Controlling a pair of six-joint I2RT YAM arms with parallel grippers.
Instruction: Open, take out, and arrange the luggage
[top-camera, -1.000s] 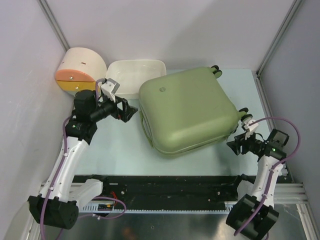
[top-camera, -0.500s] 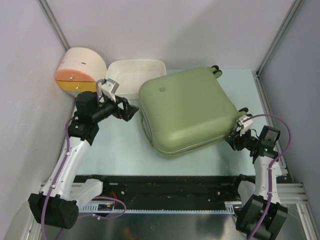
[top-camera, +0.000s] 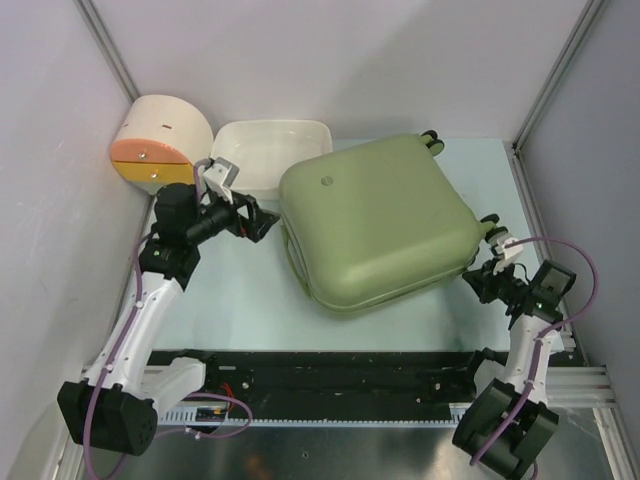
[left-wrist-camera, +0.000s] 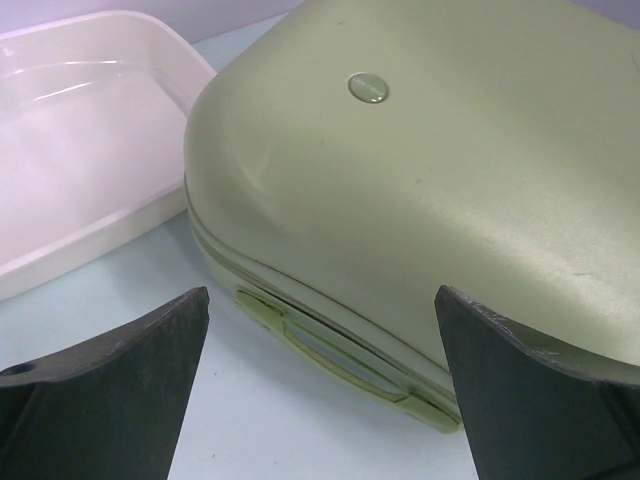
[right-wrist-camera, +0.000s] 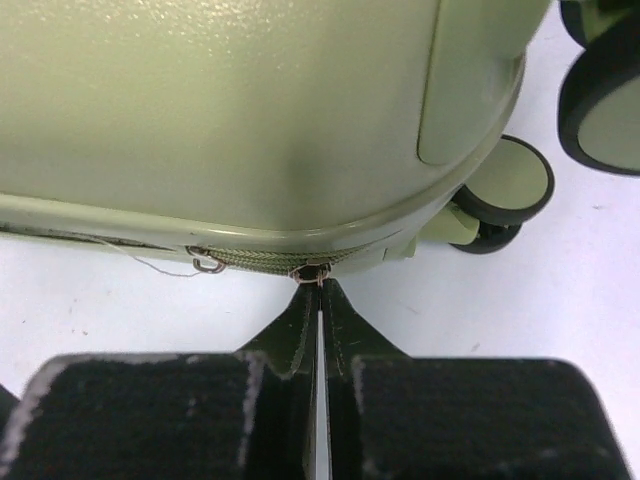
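Note:
The olive-green luggage (top-camera: 375, 220) lies flat and closed in the middle of the table. My right gripper (top-camera: 472, 279) is at its near right corner, beside a black wheel (top-camera: 488, 222). In the right wrist view the right gripper (right-wrist-camera: 317, 285) is shut, with its tips pinched at a zipper pull (right-wrist-camera: 315, 271) on the luggage's (right-wrist-camera: 250, 100) seam. A second slider (right-wrist-camera: 207, 263) sits a little to the left. My left gripper (top-camera: 262, 222) stands open just left of the luggage. In the left wrist view the left gripper (left-wrist-camera: 320, 295) faces the side handle (left-wrist-camera: 330, 345) without touching the luggage (left-wrist-camera: 450, 180).
A white rectangular tub (top-camera: 232, 140) stands behind the left gripper, touching the luggage's far left corner, and shows as the tub (left-wrist-camera: 60, 250) in the left wrist view. A round cream drawer box (top-camera: 160, 125) with an orange front sits at the far left. Walls enclose the table.
My right gripper has gone from part open to shut at the zipper pull after moving in against the luggage's corner. The left gripper stayed open and barely shifted.

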